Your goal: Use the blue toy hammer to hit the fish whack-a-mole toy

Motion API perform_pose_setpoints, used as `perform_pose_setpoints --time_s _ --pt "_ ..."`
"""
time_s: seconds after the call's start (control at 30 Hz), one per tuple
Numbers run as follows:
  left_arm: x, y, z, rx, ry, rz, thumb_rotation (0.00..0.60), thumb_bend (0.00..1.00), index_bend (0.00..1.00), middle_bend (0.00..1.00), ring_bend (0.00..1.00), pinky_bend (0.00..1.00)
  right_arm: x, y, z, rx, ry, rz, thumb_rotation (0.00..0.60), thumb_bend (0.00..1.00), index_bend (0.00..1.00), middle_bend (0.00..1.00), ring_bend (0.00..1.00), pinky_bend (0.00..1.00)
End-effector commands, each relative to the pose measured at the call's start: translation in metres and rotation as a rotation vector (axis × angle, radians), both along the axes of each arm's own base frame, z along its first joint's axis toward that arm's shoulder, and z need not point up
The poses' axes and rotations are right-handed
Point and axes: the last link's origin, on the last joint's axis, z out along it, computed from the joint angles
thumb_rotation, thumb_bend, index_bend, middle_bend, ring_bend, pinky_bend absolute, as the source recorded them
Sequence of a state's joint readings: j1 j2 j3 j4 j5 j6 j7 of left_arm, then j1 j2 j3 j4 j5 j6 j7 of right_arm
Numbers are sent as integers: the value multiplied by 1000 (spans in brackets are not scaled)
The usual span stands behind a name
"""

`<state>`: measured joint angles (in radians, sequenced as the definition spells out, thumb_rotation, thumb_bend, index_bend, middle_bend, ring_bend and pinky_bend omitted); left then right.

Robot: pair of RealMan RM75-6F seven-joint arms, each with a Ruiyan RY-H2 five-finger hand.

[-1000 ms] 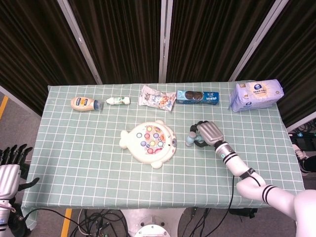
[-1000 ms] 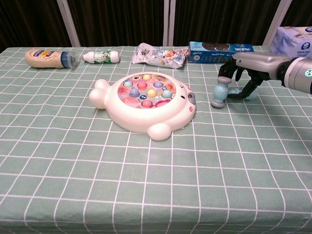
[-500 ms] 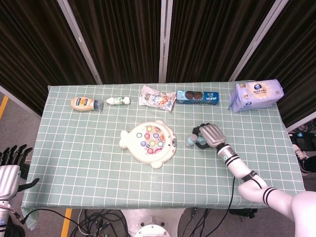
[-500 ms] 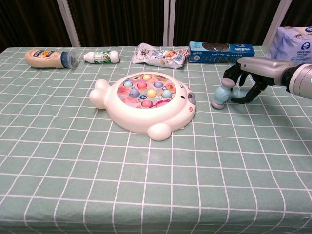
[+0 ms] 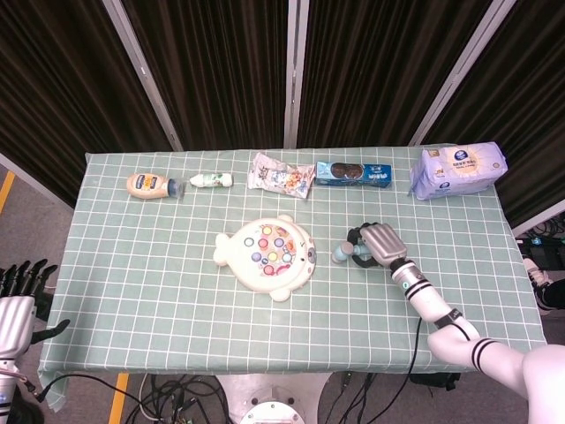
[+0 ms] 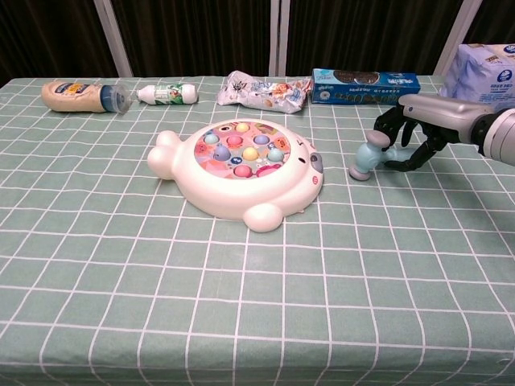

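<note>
The white fish whack-a-mole toy [image 5: 267, 253] [image 6: 241, 165], with coloured pegs on top, lies at the middle of the green checked table [image 5: 141, 265]. The blue toy hammer [image 5: 340, 254] [image 6: 368, 158] lies just to its right, head on the cloth and pointing at the fish. My right hand [image 5: 381, 243] [image 6: 418, 129] is closing around the hammer's handle, fingers curled over it and hiding most of it. My left hand [image 5: 18, 300] hangs off the table's left front corner, fingers apart and holding nothing.
Along the far edge lie a mayonnaise bottle [image 5: 150, 185], a small white bottle [image 5: 210, 180], a snack packet [image 5: 281, 175], a blue biscuit box [image 5: 353, 173] and a tissue pack [image 5: 457, 170].
My right hand has drawn back a little to the right and toward me along the handle. The hammer head has shifted only slightly. The left hand has stayed put.
</note>
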<state>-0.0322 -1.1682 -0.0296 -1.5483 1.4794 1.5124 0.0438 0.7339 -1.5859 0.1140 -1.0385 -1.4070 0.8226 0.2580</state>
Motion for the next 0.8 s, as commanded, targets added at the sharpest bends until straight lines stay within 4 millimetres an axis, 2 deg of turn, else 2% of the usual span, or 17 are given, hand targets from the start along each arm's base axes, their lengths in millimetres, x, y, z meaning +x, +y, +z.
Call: perform_pose_setpoints --time_s 0.03,0.47,0.63,0.8 --pt "0 0 0 -1 0 2 600 0 149 88 0 0 0 1 0 -1 -6 0 600 261 503 475 338 375" --pt "-1 -1 -1 -5 0 3 600 0 149 88 0 0 -7 2 -4 -5 -36 -24 600 338 556 509 379 428" --pt "0 -1 0 -4 0 1 600 0 150 88 0 0 -10 1 -6 -11 -59 -28 600 413 605 538 414 468" --pt "0 -2 0 -5 0 1 600 0 149 88 0 0 -11 0 -7 -15 -91 -24 600 554 662 581 462 549"
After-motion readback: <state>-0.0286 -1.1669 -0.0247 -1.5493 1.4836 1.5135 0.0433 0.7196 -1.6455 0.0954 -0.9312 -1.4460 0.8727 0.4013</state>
